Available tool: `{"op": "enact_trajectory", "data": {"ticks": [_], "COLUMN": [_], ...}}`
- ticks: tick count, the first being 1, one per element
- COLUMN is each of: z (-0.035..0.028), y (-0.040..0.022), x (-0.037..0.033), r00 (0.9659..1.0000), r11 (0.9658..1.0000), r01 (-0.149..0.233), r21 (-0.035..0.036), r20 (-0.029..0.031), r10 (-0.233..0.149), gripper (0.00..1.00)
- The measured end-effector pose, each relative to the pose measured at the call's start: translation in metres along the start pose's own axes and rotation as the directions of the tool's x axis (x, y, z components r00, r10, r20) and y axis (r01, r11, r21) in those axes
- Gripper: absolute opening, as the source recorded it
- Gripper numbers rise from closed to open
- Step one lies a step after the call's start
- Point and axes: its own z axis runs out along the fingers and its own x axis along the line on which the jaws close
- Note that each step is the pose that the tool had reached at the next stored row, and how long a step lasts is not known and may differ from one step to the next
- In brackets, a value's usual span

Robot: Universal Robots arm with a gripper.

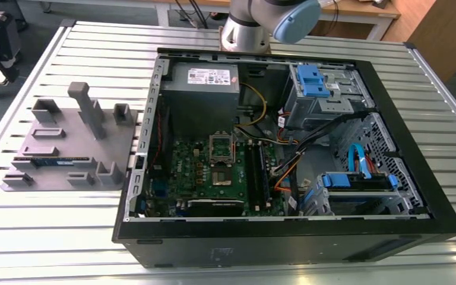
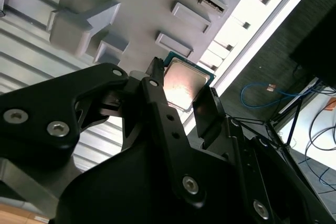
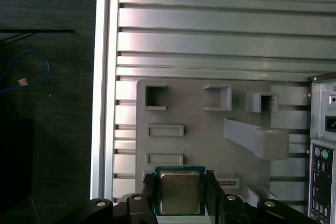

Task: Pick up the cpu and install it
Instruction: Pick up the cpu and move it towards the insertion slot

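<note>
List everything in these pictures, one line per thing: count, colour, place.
Small flat square metal-topped cpu: one, silvery-grey, clamped between the gripper's fingers in both wrist views.
Moulded plastic fixture plate: one, grey, on the table, at the exterior view's left of the case.
Long narrow memory stick: one, blue-green, lying on the fixture plate.
Open tower computer case: one, black, on its side on the table.
Motherboard: one, green, inside the case.
Rectangular metal socket frame: one, silvery, on the motherboard.
Drive brackets: two, blue, inside the case.
Slatted metal table: one, silver, under everything.
Robot arm: one, grey with a blue cap, behind the case.
Gripper: one, black, shut on the cpu.
</note>
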Motion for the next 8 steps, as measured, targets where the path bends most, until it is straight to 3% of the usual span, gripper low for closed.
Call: {"op": "enact_trajectory", "data": {"ticks": [8], "z": [0.0003], "y": [-0.0002], "x": [-0.0136], "r00": [1.0000], "r11": [1.0000], "r01": [0.000], "r21": [0.0001], "r20": [0.0000], "r10": [0.000], "gripper": [0.47]}}
